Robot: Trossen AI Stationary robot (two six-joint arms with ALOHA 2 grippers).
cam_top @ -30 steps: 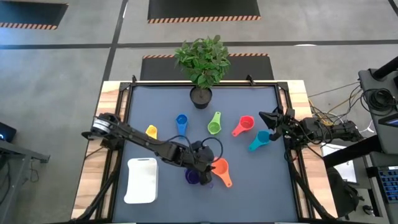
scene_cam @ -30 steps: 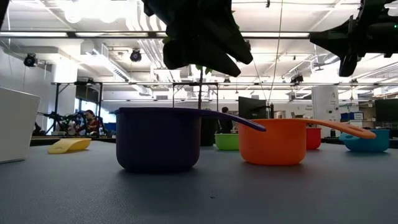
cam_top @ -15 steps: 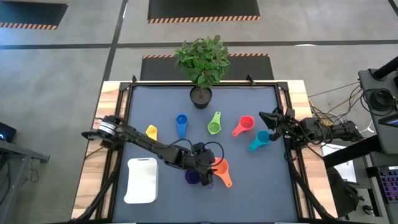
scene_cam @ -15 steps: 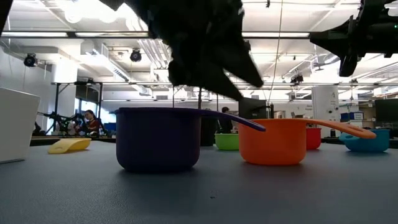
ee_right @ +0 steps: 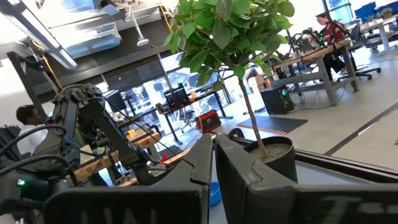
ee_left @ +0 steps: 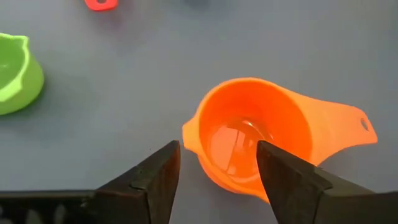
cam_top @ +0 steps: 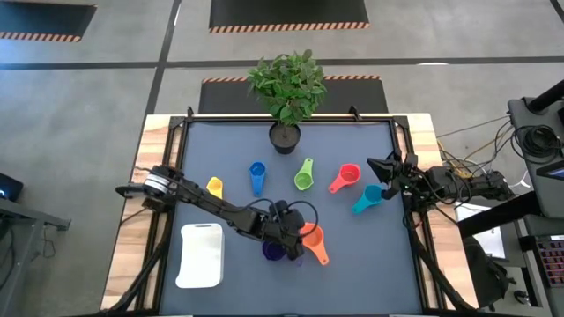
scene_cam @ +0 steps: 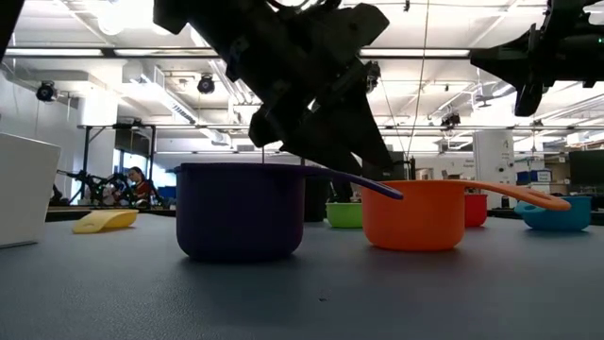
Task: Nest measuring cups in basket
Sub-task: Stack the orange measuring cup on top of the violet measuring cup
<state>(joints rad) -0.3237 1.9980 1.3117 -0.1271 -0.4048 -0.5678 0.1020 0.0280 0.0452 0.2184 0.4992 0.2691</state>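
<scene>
purple cup [cam_top: 274, 251] largely hidden under left pincer [cam_top: 291, 242], basket [scene_cam: 24, 189] cut off

7 small plastic measuring cups lie on the grey tabletop, all upright and apart except 2. The orange cup [cam_top: 312, 238] sits just right of the purple cup [cam_top: 274, 251], its flat handle pointing toward 4 o'clock; in the low view the two look close enough to touch, though I cannot tell. Well up from them stand the yellow cup [cam_top: 214, 186], blue cup [cam_top: 257, 170], green cup [cam_top: 303, 180], red-pink cup [cam_top: 349, 174] and teal cup [cam_top: 372, 194]. The basket [cam_top: 201, 256], a shallow white rounded tray, lies at 9 o'clock from the purple cup, holding nothing.
</scene>
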